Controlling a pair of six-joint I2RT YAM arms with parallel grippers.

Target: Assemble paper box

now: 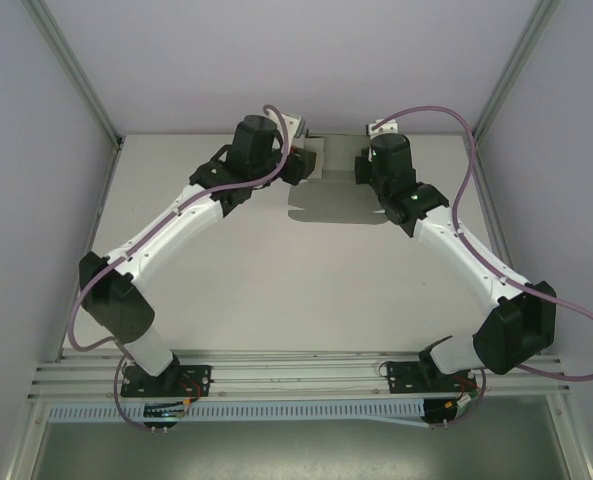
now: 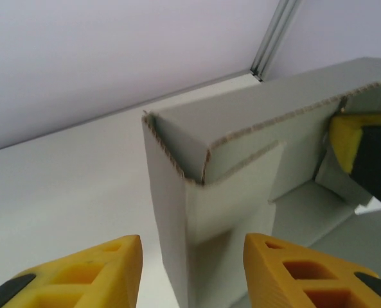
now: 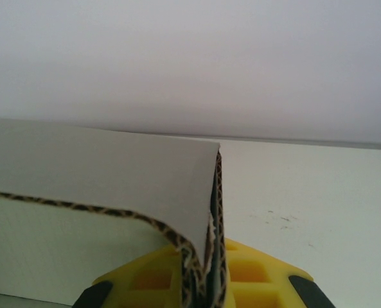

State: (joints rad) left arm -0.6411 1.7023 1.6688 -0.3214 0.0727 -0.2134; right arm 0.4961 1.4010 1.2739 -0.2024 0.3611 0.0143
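The paper box point(image 1: 328, 192) is a grey corrugated-card piece, partly folded, held up above the far middle of the table between both arms. In the left wrist view the paper box point(image 2: 241, 128) has raised walls and a folded-over top flap. One upright corner sits just ahead of my left gripper point(image 2: 193, 256), whose yellow fingers point(image 2: 106, 263) are open on either side of it. My right gripper point(image 3: 206, 282) is shut on doubled-up card layers at the paper box point(image 3: 100, 167) end. Its yellow finger point(image 2: 352, 138) shows against the box's far wall. From above, the left gripper point(image 1: 298, 165) and right gripper point(image 1: 362, 170) flank the box.
The white table point(image 1: 276, 280) ends at the back wall just behind the box. Aluminium frame posts point(image 1: 71, 65) rise at both back corners, and a rail point(image 1: 296, 375) runs along the near edge by the arm bases. Purple cables loop off both arms.
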